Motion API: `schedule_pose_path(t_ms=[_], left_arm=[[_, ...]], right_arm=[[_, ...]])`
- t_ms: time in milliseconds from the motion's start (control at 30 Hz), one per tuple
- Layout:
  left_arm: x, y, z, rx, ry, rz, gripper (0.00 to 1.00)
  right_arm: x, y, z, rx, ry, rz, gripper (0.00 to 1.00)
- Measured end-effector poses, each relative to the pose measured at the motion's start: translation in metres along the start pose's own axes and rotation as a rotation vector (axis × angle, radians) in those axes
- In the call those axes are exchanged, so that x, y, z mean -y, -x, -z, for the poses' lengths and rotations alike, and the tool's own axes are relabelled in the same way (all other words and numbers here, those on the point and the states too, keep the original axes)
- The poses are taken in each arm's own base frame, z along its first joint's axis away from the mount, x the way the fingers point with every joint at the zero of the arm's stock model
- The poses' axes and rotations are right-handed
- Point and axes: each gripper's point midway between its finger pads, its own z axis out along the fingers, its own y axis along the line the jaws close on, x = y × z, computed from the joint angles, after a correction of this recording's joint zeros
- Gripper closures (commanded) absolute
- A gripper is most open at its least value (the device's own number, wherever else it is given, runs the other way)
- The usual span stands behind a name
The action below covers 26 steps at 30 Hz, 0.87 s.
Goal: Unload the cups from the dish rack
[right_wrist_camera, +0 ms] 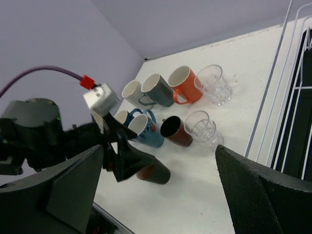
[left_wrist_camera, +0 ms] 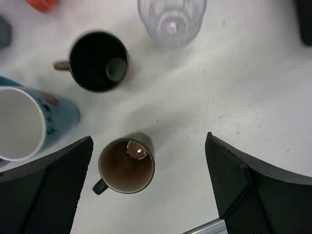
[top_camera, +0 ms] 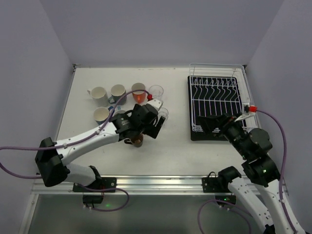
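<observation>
The white wire dish rack (top_camera: 217, 78) on its black tray stands at the right and holds no cups; its rim also shows in the right wrist view (right_wrist_camera: 273, 92). Cups stand grouped left of centre: white (top_camera: 99, 93), grey (top_camera: 118, 91), orange (top_camera: 139, 91), cream (top_camera: 101, 114) and two clear glasses (top_camera: 156, 91). My left gripper (left_wrist_camera: 148, 161) is open above an upright dark brown mug (left_wrist_camera: 126, 165), its fingers not touching it. A second dark brown mug (left_wrist_camera: 99, 61) and a blue mug (left_wrist_camera: 29, 122) stand beside it. My right gripper (right_wrist_camera: 160, 156) is open and empty by the rack's near left corner.
The table's near edge with its metal rail (top_camera: 146, 183) lies just below the brown mug. A clear glass (left_wrist_camera: 171, 19) stands just beyond the left gripper. Walls close in the table at the back and on both sides.
</observation>
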Motion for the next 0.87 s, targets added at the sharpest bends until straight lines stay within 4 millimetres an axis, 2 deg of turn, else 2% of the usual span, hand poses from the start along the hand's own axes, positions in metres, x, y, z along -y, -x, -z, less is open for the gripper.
schedule_pose_path(t_ms=[100,167,267,367,500,600,733,800,867], left_arm=[[-0.005,0.050,0.036,0.162,-0.017,0.045,0.00],[-0.012,0.079,0.069,0.290,-0.042,0.082,0.00],[-0.029,0.107,0.125,0.474,-0.075,0.140,0.00],[-0.047,0.121,0.173,0.608,-0.100,0.187,0.00],[-0.067,0.128,0.224,0.739,-0.126,0.238,0.00],[-0.087,0.124,0.259,0.830,-0.124,0.278,0.00],[-0.113,0.113,0.295,0.931,-0.109,0.331,0.00],[-0.125,0.107,0.310,0.983,-0.100,0.362,0.00],[-0.131,0.103,0.312,0.997,-0.085,0.378,0.00]], right_arm=[[-0.011,0.022,0.017,0.064,0.004,0.026,0.01],[-0.017,0.035,0.028,0.112,0.005,0.041,0.01],[-0.023,0.053,0.050,0.183,-0.002,0.061,0.01],[-0.028,0.070,0.072,0.244,-0.024,0.081,0.01],[-0.031,0.092,0.099,0.324,-0.062,0.109,0.01],[-0.032,0.104,0.120,0.390,-0.079,0.125,0.01],[-0.030,0.112,0.142,0.462,-0.090,0.134,0.01],[-0.028,0.113,0.144,0.476,-0.100,0.134,0.01],[-0.024,0.110,0.140,0.463,-0.110,0.136,0.01]])
